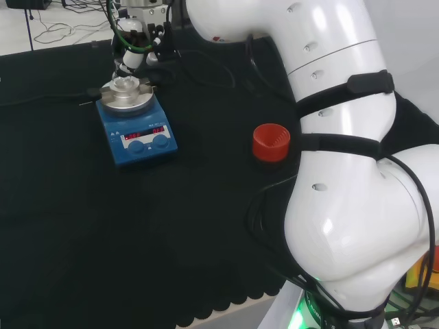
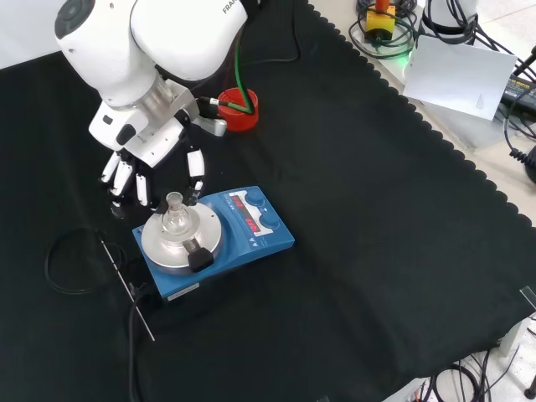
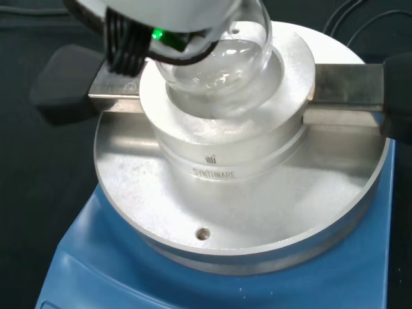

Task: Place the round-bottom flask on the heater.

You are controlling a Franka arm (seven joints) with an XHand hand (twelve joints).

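Observation:
The clear round-bottom flask [image 2: 174, 219] stands upright with its bulb seated in the silver block on the blue heater [image 2: 255, 243]. In the wrist view the bulb [image 3: 219, 64] rests in the block's well, above the heater's blue body [image 3: 96, 257]. The hand [image 2: 151, 159] hangs just behind and above the flask, its fingers pointing down and nearly straight, one finger close beside the neck. I see no finger curled round the glass. In the head view the hand [image 1: 130, 58] sits right over the flask [image 1: 125, 83] on the heater [image 1: 140, 130].
The red ribbed stand [image 1: 271, 142] sits bare on the cloth, behind the arm in the front view [image 2: 237, 109]. A black cable loop [image 2: 67, 268] and a thin rod [image 2: 126, 285] lie left of the heater. The arm's white links [image 1: 343, 171] stand at the head view's right.

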